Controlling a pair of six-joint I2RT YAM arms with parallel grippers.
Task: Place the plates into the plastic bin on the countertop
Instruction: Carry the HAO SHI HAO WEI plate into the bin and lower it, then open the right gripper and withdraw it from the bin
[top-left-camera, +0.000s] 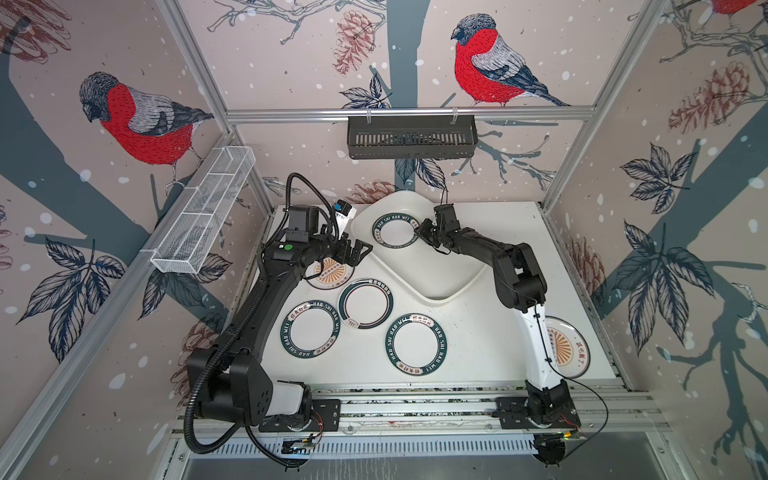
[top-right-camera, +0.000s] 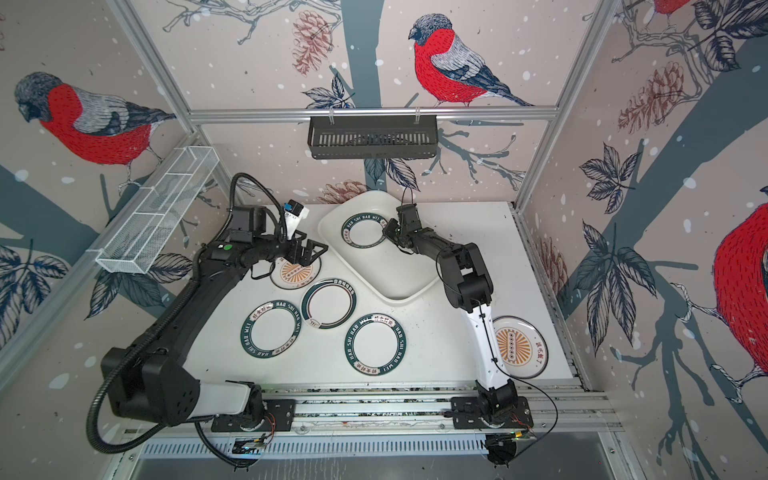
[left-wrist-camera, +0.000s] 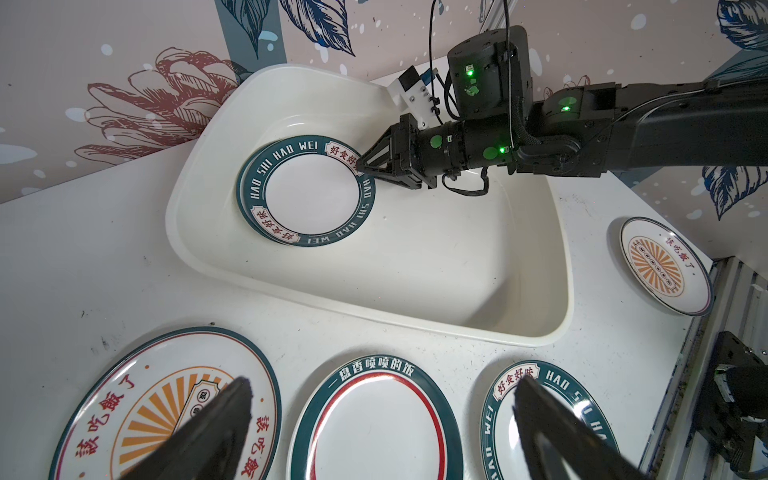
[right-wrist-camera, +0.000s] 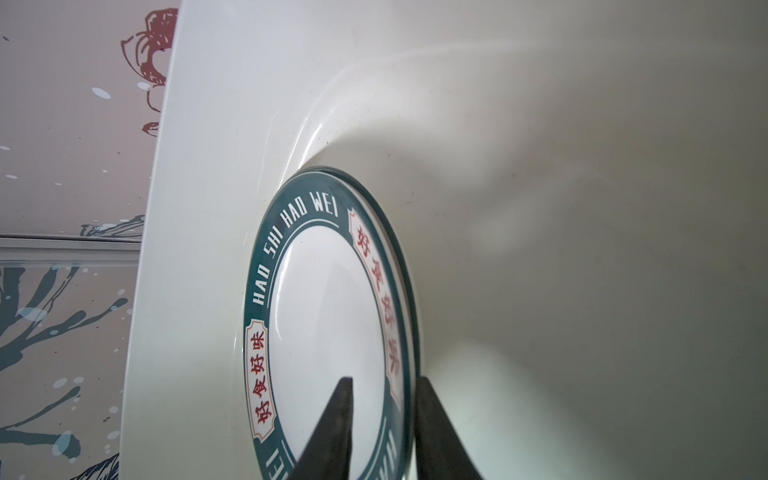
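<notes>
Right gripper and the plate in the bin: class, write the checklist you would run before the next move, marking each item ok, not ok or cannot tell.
1. The teal-rimmed plate lies inside the plastic bin: ok.
2. The right gripper has its jaws parted astride that plate's rim: ok. Fingers clear of the rim: cannot tell.
3. The left gripper is open and empty above a sunburst plate: ok.
4. Bare floor left in the bin: ok.
5. All plates binned: not ok, five plates lie on the countertop.
</notes>
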